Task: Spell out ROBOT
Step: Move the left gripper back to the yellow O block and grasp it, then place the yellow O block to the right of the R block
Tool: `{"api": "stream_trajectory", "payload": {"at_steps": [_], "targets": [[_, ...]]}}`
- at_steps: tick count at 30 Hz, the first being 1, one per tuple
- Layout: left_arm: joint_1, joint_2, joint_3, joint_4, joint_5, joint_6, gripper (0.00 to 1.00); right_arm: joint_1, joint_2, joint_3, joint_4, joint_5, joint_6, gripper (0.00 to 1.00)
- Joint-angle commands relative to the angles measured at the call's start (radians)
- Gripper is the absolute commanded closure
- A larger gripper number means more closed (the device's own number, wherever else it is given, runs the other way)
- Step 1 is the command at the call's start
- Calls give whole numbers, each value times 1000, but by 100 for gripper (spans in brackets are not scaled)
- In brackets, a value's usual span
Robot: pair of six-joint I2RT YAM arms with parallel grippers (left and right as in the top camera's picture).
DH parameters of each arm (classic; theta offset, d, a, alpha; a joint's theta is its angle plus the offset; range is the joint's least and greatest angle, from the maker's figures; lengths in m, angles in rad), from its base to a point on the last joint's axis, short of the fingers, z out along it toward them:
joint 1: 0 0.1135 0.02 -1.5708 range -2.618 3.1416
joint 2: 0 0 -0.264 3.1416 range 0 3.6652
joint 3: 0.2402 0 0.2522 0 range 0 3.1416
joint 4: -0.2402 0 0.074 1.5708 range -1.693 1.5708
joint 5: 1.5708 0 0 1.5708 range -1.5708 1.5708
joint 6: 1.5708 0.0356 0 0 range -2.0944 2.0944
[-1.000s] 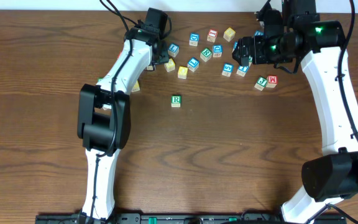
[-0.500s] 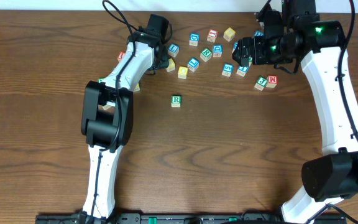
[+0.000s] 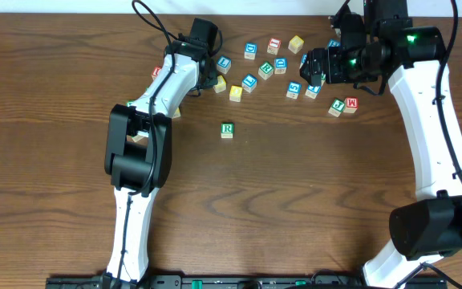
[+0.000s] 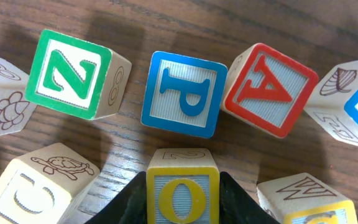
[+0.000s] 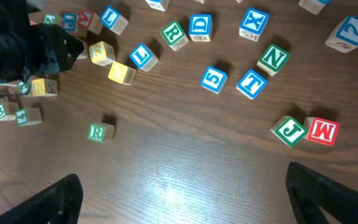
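The table [image 5: 185, 168] is dark, smooth wood with a soft shine (the grain shows clearly). The O cube [image 4: 182, 196] is pale matt wood, its painted face ribbed.

The left hand [image 4: 183, 200] is closing on the yellow O cube [image 4: 182, 193] from its sides, just below the blue P cube [image 4: 184, 93].

Robot lab: twin arms [image 3: 139, 152], wooden table [image 3: 295, 209]
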Motion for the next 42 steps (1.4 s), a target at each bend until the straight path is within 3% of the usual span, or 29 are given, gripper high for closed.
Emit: {"api": "stream_trajectory", "payload": {"at_steps": [1,21,23,25,33,42], "targets": [[-3,6,1,-13,-13,-6,68,5,-2,14,-3,-2,-11,1],[-13,-174,2,-76,13,-2,70,5,-2,14,-3,6,-11,1],[-21,-196,2,-104,39,-3,71,3,-2,14,-2,18,-11,10],[-34,-211,2,-136,74,-3,70,-2,-2,14,-2,24,-11,11],[-122,-212,2,-262,150,-6,70,-53,-2,14,16,64,73,1],[-249,-212,-38,-288,150,-33,70,-185,-2,14,8,65,143,1]]}}
